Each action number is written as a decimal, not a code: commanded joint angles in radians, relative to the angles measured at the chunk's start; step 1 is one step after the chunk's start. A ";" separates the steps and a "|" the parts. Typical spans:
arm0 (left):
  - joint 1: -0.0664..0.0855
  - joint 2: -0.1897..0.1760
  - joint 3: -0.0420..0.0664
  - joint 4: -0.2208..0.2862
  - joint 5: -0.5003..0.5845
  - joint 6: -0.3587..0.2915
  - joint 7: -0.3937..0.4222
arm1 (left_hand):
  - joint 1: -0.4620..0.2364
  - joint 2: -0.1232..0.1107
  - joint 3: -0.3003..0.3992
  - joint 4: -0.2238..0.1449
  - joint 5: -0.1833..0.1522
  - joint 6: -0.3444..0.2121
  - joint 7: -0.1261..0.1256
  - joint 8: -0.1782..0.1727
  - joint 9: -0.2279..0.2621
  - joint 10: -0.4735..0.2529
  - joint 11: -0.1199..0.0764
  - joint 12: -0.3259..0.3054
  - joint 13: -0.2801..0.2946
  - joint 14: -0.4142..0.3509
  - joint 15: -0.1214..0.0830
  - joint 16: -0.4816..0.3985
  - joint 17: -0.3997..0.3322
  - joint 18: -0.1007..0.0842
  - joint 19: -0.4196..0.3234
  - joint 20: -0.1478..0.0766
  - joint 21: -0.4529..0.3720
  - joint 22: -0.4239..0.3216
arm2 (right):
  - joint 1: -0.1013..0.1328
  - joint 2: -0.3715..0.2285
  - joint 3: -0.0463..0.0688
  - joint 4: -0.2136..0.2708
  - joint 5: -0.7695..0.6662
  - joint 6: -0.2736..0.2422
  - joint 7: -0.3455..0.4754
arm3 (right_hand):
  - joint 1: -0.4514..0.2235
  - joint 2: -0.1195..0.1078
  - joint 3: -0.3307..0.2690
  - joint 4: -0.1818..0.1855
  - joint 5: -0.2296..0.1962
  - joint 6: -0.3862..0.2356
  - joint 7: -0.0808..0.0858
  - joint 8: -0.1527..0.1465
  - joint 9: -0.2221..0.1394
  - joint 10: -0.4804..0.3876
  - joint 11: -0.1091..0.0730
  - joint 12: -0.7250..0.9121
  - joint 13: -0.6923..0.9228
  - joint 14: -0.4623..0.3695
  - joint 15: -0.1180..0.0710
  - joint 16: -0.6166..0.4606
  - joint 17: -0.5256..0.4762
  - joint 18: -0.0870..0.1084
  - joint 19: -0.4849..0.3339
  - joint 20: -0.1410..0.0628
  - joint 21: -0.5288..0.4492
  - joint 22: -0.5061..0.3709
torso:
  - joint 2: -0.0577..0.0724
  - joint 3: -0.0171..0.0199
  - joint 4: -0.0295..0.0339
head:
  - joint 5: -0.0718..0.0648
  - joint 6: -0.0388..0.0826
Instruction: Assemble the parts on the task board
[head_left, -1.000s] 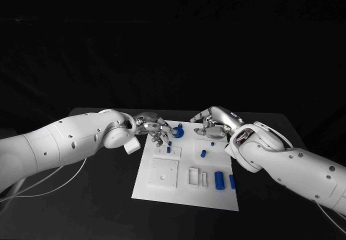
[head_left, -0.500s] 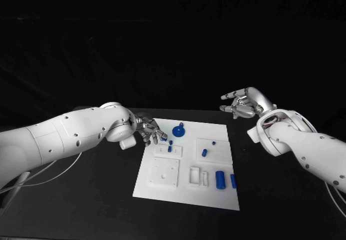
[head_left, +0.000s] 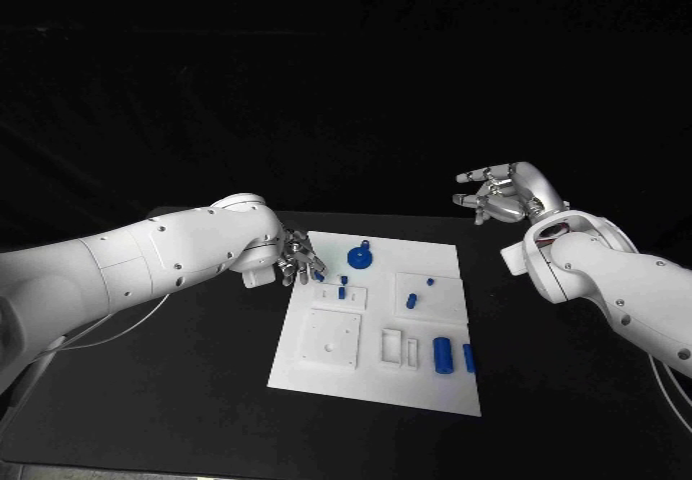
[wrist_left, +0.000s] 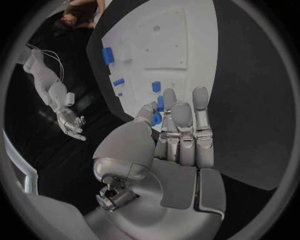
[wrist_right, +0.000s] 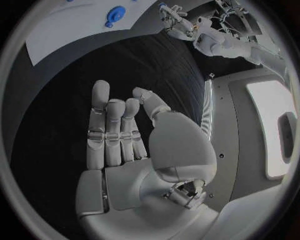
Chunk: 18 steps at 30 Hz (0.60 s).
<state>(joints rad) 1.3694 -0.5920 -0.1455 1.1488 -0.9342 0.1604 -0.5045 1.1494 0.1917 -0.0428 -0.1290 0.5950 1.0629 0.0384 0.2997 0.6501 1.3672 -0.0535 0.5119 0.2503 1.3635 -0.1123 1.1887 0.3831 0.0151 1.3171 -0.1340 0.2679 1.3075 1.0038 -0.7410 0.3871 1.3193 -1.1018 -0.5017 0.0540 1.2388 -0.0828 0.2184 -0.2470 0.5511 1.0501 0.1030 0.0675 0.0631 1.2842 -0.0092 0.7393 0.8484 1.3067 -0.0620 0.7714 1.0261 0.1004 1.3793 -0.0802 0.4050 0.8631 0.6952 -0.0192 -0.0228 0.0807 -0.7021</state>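
The right hand (head_left: 502, 195) has lifted off the task board (head_left: 378, 352) and drawn back, fingers spread, holding nothing.

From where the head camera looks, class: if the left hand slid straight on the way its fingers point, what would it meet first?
Probably the round blue part at the task board's far end. The left hand points across it; height is unclear, so it might pass above.

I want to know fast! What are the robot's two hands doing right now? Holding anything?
Left hand: open, holding nothing, at the task board's far left corner.
Right hand: open, holding nothing, raised off to the side.
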 joint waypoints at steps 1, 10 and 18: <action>0.002 0.015 -0.007 -0.002 -0.102 -0.013 -0.061 | -0.013 -0.003 0.159 -0.151 0.025 0.016 -0.020 0.009 0.002 0.008 -0.001 0.004 0.001 0.006 -0.003 0.001 0.002 0.006 -0.003 -0.001 0.004 0.019 | 0.000 0.002 0.001 0.006 0.026 -0.014 0.025 | -0.002 0.003 0.008 -0.004 -0.002 0.003 0.007 -0.006 -0.001 -0.013 -0.002 0.002 -0.002 -0.010 0.000 0.005 -0.002 0.011 -0.004 0.000 -0.007 0.002 | 0.000 -0.0016 0.0006 | -0.001 -0.003; 0.000 0.030 -0.041 0.016 -0.131 -0.123 -0.044 | -0.043 -0.028 0.195 -0.151 0.068 0.019 -0.026 0.041 -0.012 0.029 -0.007 -0.001 -0.002 0.020 -0.009 -0.007 0.017 0.004 0.003 -0.007 0.017 0.017 | 0.000 0.006 0.002 0.017 0.025 -0.017 0.025 | 0.002 0.005 0.028 -0.020 -0.012 0.005 0.009 -0.006 -0.001 -0.020 -0.001 0.002 -0.011 -0.020 0.001 0.005 -0.009 0.011 -0.013 0.001 -0.012 0.018 | -0.001 -0.0014 0.0001 | 0.001 -0.007; -0.009 0.019 -0.078 0.054 -0.143 -0.266 -0.008 | -0.045 -0.032 0.191 -0.151 0.078 0.026 -0.029 0.047 -0.029 0.039 -0.010 -0.001 -0.001 0.032 -0.012 -0.011 0.022 0.005 0.012 -0.010 0.019 0.016 | 0.000 0.008 0.003 0.027 0.038 -0.044 0.043 | 0.012 -0.002 0.076 -0.032 -0.033 0.010 0.011 -0.006 -0.001 -0.023 0.001 -0.057 -0.097 -0.034 0.003 -0.043 -0.082 0.007 -0.035 0.002 -0.047 0.014 | 0.000 -0.0028 0.0003 | -0.003 -0.011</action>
<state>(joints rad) 1.3629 -0.5725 -0.2221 1.1909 -1.0526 0.0078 -0.5412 1.1007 0.1535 0.0292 -0.1610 0.6672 1.0632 0.0383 0.3426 0.6226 1.3986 -0.0642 0.5119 0.2495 1.3885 -0.1232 1.1830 0.4033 0.0151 1.3243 -0.1413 0.2807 1.3073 1.0040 -0.7338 0.3889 1.3424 -1.0764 -0.5206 0.0705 1.2470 -0.0806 0.2845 -0.2789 0.5219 1.0493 0.1057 0.0674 0.0632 1.2700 0.0018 0.6864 0.7592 1.2734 -0.0573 0.7319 0.9496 0.0979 1.3486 -0.0749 0.3642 0.8735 0.6947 -0.0209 -0.0222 0.0803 -0.7116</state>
